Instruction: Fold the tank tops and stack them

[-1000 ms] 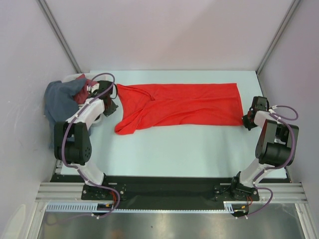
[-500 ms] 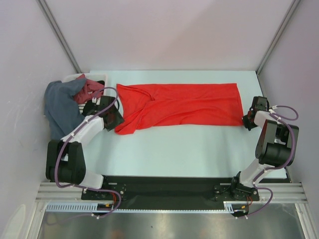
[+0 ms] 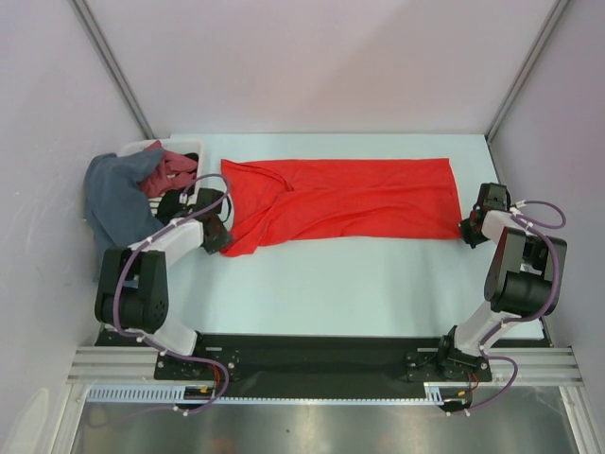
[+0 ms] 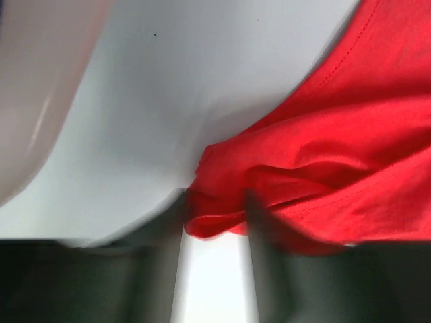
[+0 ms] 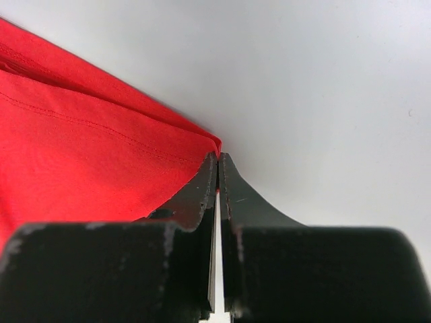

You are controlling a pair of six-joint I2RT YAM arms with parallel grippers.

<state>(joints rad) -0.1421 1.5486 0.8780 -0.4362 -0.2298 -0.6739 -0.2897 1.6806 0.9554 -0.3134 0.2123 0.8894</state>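
The red tank top (image 3: 350,199) lies spread out across the table, its left end rumpled. My left gripper (image 3: 220,238) is open at its near left corner. In the left wrist view the blurred fingers (image 4: 269,229) stand on either side of a folded red edge (image 4: 215,219). My right gripper (image 3: 470,230) is shut on the top's near right corner, where a sliver of red cloth (image 5: 81,148) sits between the closed tips (image 5: 218,156). The navy tank top (image 3: 113,199), next to a maroon garment, hangs over the basket at the far left.
The white plastic basket (image 3: 184,145) stands at the back left corner, mostly covered by the navy top. Grey walls close in the table on the left, back and right. The black base rail (image 3: 312,355) runs along the near edge.
My left arm has swung from beside the basket toward me, to the red top's near left corner. The top's left end has not moved. The right arm has not moved.
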